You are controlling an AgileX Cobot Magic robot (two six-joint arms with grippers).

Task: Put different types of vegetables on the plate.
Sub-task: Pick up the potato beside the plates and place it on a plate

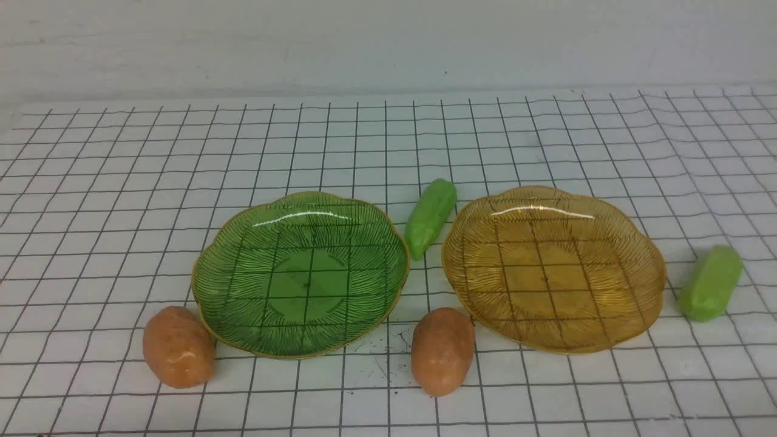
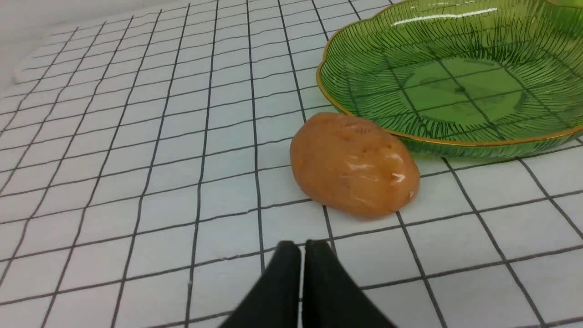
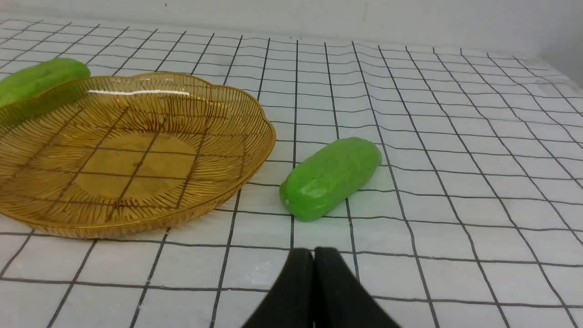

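A green plate (image 1: 230, 267) and an amber plate (image 1: 643, 285) stand side by side on the gridded table, both empty. One orange-brown potato (image 1: 178, 346) lies at the green plate's near left edge; it also shows in the left wrist view (image 2: 353, 164). A second potato (image 1: 442, 350) lies between the plates in front. A pointed green cucumber (image 1: 430, 217) lies between the plates behind. A blunt cucumber (image 1: 710, 283) lies right of the amber plate, also in the right wrist view (image 3: 330, 177). My left gripper (image 2: 302, 248) is shut, short of the potato. My right gripper (image 3: 313, 255) is shut, short of the blunt cucumber.
The green plate's rim (image 2: 328, 91) touches the left potato. The amber plate (image 3: 255, 150) sits beside the blunt cucumber, with the pointed cucumber (image 3: 41, 79) behind it. A pale wall (image 1: 388, 42) bounds the table's far edge. Neither arm shows in the front view.
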